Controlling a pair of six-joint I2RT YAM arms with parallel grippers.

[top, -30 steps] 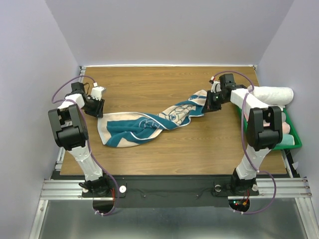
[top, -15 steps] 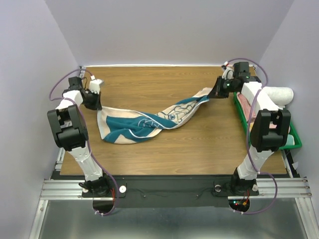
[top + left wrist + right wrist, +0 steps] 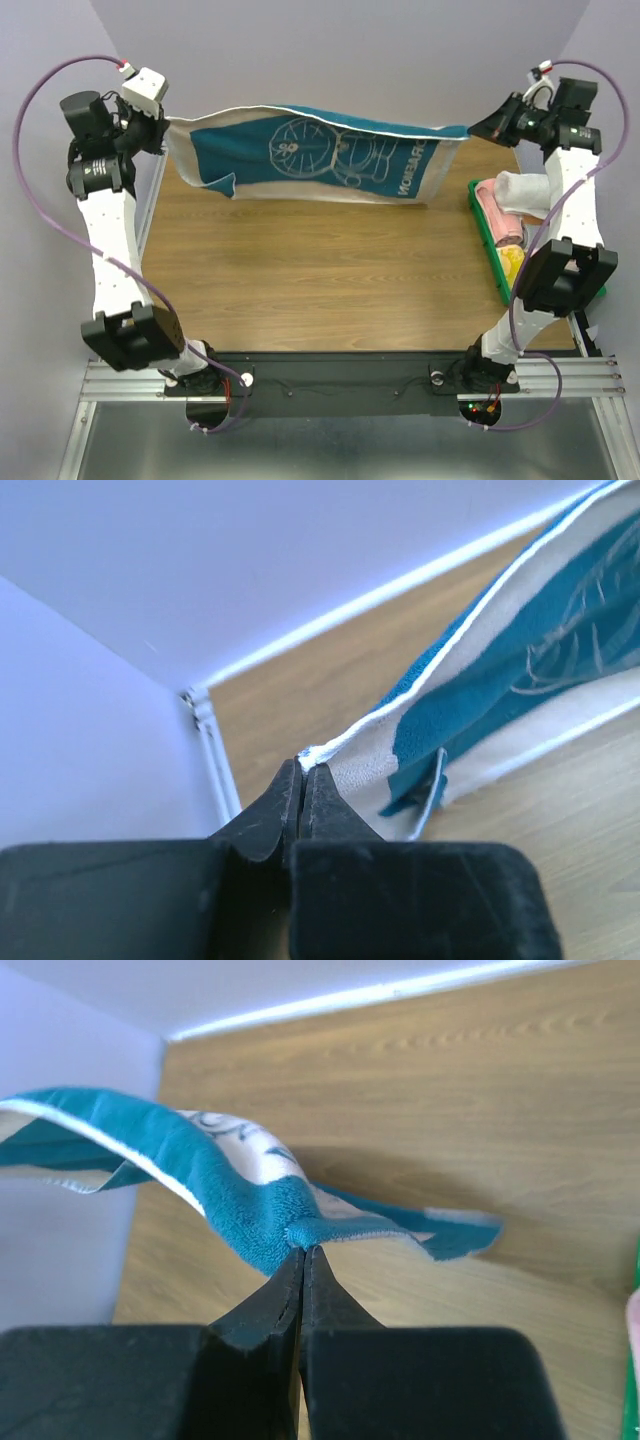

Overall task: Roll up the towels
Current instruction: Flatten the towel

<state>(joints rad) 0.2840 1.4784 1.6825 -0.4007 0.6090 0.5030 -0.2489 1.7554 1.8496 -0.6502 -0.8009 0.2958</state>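
Left arm (image 3: 108, 240) and right arm (image 3: 572, 200): white link shells are noted between black joint housings. A purple cable (image 3: 70, 60) is seen looped outside the left arm, and a second purple cable (image 3: 590, 63) is routed around the right wrist. A white camera block (image 3: 146, 85) is mounted at the left wrist. Left base (image 3: 200, 378) and right base (image 3: 478, 372) are black; red and green indicator lights (image 3: 482, 408) are observed below the right one. Left gripper (image 3: 303, 767) and right gripper (image 3: 303, 1250) are recorded as matte black, with fingers (image 3: 265, 820) tapered to thin tips on a blocky body.

Wooden table (image 3: 300, 270), pale lavender walls (image 3: 350, 50) on three sides, aluminium rail frame (image 3: 120, 382) at near edge.
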